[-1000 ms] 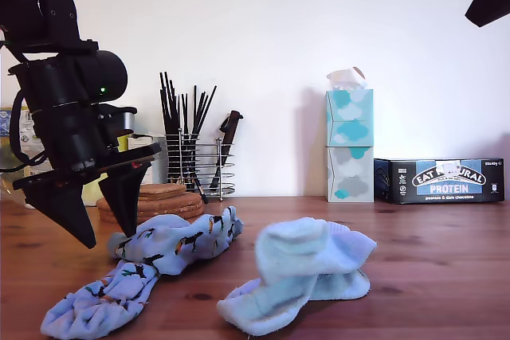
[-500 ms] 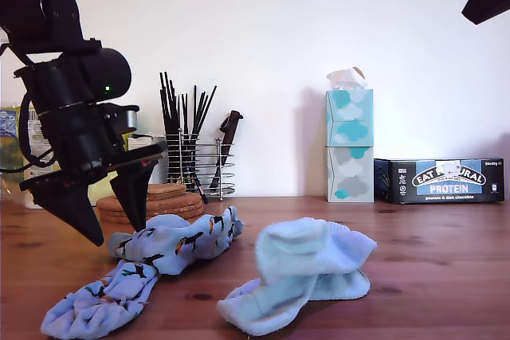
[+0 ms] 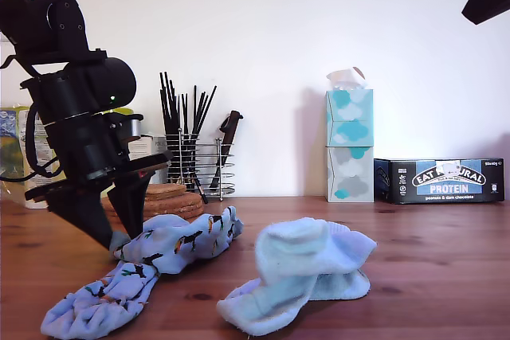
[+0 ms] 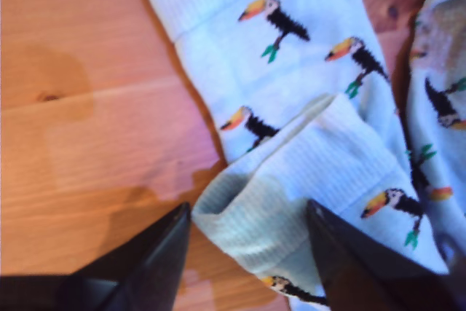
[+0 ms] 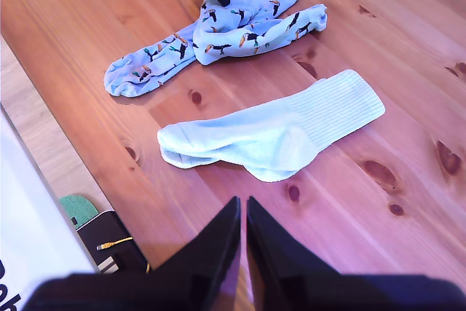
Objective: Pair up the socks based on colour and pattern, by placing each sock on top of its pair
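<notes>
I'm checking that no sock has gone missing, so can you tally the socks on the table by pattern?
Toucan-print socks: 2, overlapping, with my first gripper open over one cuff.
Plain pale blue socks: 2, as far as the stacked edges show, one lying on the other.
Total: 4 socks.

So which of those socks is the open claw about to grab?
The toucan-printed sock with the folded ribbed cuff: my first gripper hangs open astride that cuff. The plain pale blue socks lie apart, toward the exterior view's right.
</notes>
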